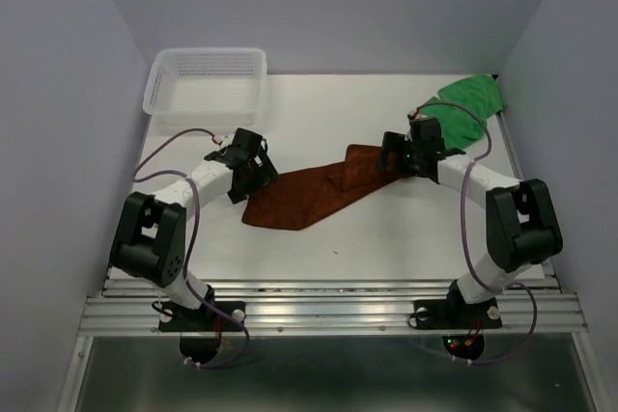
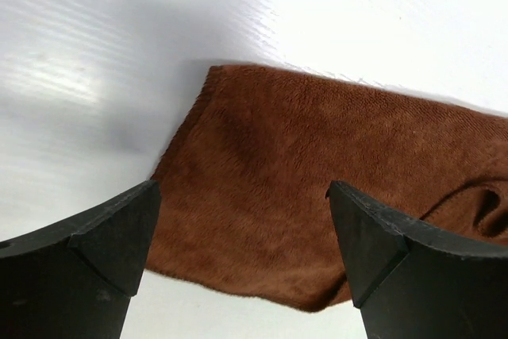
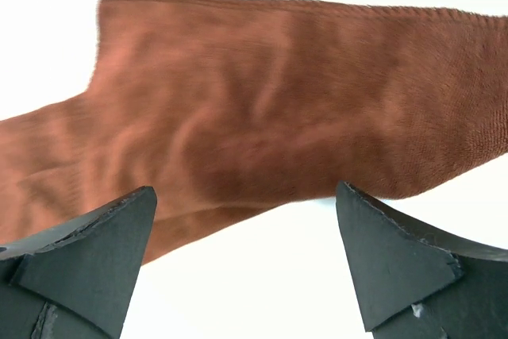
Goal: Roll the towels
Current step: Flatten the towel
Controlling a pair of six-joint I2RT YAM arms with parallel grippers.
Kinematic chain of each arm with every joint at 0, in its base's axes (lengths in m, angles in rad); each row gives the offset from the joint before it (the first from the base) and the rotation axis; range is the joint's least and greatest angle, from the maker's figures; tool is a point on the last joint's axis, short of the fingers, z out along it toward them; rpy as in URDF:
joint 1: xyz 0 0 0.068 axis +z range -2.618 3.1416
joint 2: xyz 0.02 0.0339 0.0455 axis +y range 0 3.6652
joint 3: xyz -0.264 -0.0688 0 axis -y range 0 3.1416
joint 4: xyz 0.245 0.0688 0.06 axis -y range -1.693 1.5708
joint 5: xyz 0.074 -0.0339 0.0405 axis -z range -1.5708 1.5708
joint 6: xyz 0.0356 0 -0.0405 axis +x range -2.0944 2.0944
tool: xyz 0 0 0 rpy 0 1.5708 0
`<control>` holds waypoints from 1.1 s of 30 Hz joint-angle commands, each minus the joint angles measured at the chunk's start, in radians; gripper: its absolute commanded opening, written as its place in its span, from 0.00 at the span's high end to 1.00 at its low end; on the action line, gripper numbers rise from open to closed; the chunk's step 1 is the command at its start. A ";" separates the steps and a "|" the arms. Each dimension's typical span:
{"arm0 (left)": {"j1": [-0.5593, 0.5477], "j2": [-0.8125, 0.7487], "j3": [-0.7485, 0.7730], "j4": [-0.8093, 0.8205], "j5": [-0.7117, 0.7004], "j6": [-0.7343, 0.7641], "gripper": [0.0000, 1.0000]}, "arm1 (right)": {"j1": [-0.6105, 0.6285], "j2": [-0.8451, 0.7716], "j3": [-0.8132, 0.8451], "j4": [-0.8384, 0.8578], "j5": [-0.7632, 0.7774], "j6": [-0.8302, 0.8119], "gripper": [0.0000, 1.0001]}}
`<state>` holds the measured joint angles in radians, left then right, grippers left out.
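1. Table [image 1: 386, 229]: white top, set inside pale walls, with both arm bases bolted along its near edge.

2. White mesh basket [image 1: 205, 84]: rectangular, at the far left corner of the table, well apart from both towels.

3. Rust-brown towel [image 1: 309, 195]: lies unrolled near the middle of the table. It runs on a slant from near left to far right, with a loose fold across its middle. The left wrist view shows a corner of it [image 2: 302, 172] flat on the white surface. The right wrist view shows a broad band of it [image 3: 302, 93], slightly blurred.

4. Green towel [image 1: 463, 108]: bunched at the far right corner of the table, partly behind the right arm's cable, apart from the brown towel.

5. Left gripper [image 1: 254, 183]: over the near left end of the brown towel, fingers spread wide and nothing between them. In its wrist view [image 2: 242, 236] the cloth shows in the gap. Whether the tips touch the cloth cannot be told.

6. Right gripper [image 1: 389, 156]: at the far right end of the brown towel, fingers likewise spread wide and holding nothing [image 3: 246, 244].
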<state>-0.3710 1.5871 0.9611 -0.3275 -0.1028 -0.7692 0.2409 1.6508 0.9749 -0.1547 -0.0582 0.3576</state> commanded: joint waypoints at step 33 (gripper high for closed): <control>0.026 -0.104 -0.286 0.002 -0.017 -0.032 0.87 | 0.003 -0.269 -0.071 -0.095 0.110 -0.078 0.00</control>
<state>-0.3447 1.4288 0.7094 -0.3367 -0.1574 -0.8207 0.2424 1.3823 0.9012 -0.2543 0.0505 0.3126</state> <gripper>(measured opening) 0.242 0.998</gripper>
